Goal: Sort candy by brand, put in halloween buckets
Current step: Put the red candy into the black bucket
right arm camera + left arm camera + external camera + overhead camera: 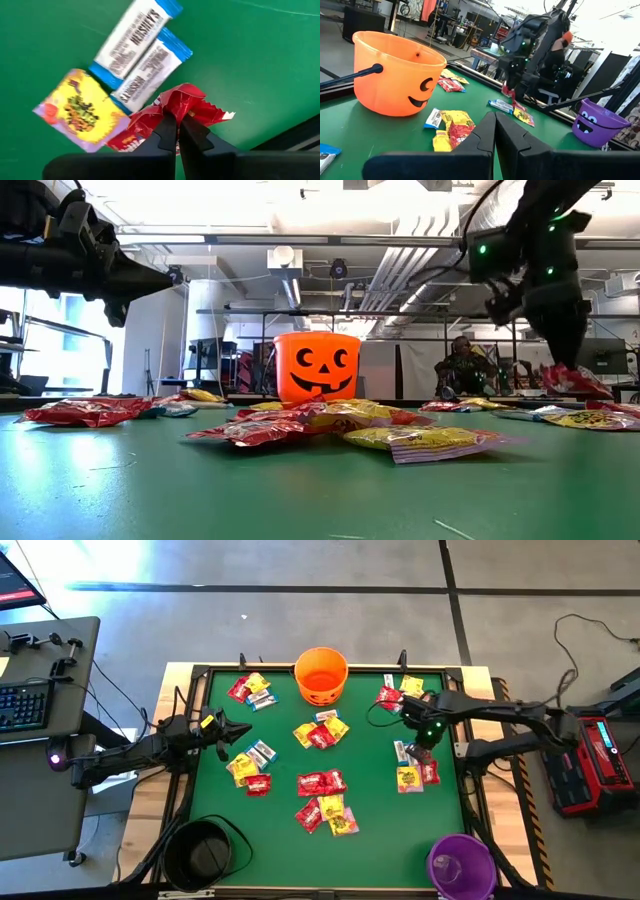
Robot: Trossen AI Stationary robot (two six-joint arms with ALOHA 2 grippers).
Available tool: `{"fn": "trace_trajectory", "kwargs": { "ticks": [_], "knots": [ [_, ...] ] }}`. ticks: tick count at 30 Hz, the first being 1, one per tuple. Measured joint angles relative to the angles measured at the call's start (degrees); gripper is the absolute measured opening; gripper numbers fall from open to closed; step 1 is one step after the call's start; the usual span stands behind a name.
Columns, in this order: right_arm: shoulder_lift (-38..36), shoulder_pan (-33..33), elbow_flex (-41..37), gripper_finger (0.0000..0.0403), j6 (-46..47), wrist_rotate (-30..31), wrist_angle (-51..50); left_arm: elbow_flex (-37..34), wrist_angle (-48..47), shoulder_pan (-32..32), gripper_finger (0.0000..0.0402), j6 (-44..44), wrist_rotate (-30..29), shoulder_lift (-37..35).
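Note:
Red, yellow and white-with-blue candy packets (322, 795) lie flat in small heaps over the green table. The orange bucket (320, 675) stands at the far edge, the black bucket (200, 852) at the near left corner and the purple bucket (462, 865) at the near right corner. My right gripper (175, 131) hangs over the table's right side, pointing down, shut on a red candy packet (186, 106). Below it lie two white-with-blue packets (145, 55) and a yellow one (80, 111). My left gripper (495, 131) is shut and level at the table's left side, holding nothing. My right gripper pinches a crumpled edge of the red packet (172, 111) between its two fingers. The fingers come from above, pointing down. The packet hangs bunched below them (572, 380), just over the packets on the table; whether its lower end touches them I cannot tell.
More packets lie in the far left corner (250, 690), the far right corner (398, 692) and the middle (320, 732). A raised dark frame (470, 790) runs round the table. A person (462, 365) sits in the room beyond the far edge.

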Motion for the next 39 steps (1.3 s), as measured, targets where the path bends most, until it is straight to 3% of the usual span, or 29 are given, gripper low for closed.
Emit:
{"fn": "trace_trajectory", "kwargs": {
  "ticks": [9,21,32,39],
  "knots": [
    [-6.95,7.09,0.0,0.0,11.57,0.78,6.13,0.01,0.0,-0.01,0.0,-0.02,0.0,0.02],
    [-7.4,17.82,0.0,0.0,21.65,3.24,31.69,0.0,0.0,0.0,0.0,-0.01,0.01,0.01],
    [-7.4,23.01,0.0,0.0,26.98,12.65,54.97,0.01,5.34,-0.01,0.0,5.39,0.0,0.02],
    [-7.37,23.47,0.0,0.0,29.04,15.16,61.17,0.01,13.01,0.01,0.0,-2.77,-0.96,0.01]
  ]
}}
